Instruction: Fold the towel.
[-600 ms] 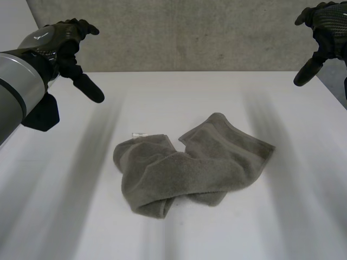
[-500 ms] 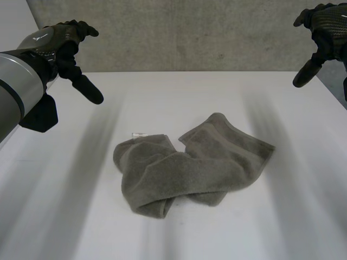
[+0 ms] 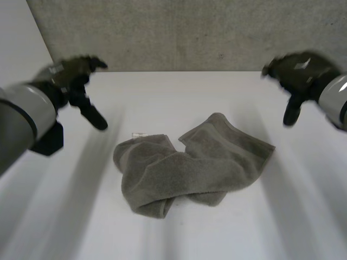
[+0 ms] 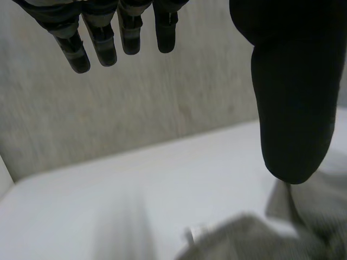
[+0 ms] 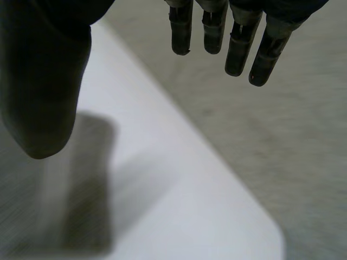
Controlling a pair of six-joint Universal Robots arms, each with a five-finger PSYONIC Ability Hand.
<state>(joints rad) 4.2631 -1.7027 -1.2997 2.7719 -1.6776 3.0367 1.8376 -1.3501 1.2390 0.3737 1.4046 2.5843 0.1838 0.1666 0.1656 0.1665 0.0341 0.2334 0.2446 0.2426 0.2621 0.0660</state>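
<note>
Since half a second ago the towel (image 3: 191,162) has kept its place, while both robot hands have dropped lower and moved inward toward it. The towel is grey-brown and lies crumpled near the middle of the white surface (image 3: 217,92), bunched into thick folds. One rolled lobe sits at its near left and a flatter flap reaches toward the far right. A small white label (image 3: 139,134) shows at its far left edge.

The left robot hand (image 3: 75,76) hangs above the surface beyond the towel's far left side, apart from the cloth. In the left wrist view its fingers (image 4: 103,38) are straight and side by side and the thumb (image 4: 293,108) stands well away from them, with nothing between. The towel's edge lies below the thumb tip there.

The right robot hand (image 3: 299,73) hangs beyond the towel's far right side, also clear of it. In its wrist view the fingers (image 5: 238,38) are straight, the thumb (image 5: 43,81) is spread wide, and it holds nothing.

A grey wall (image 3: 190,32) rises behind the surface.
</note>
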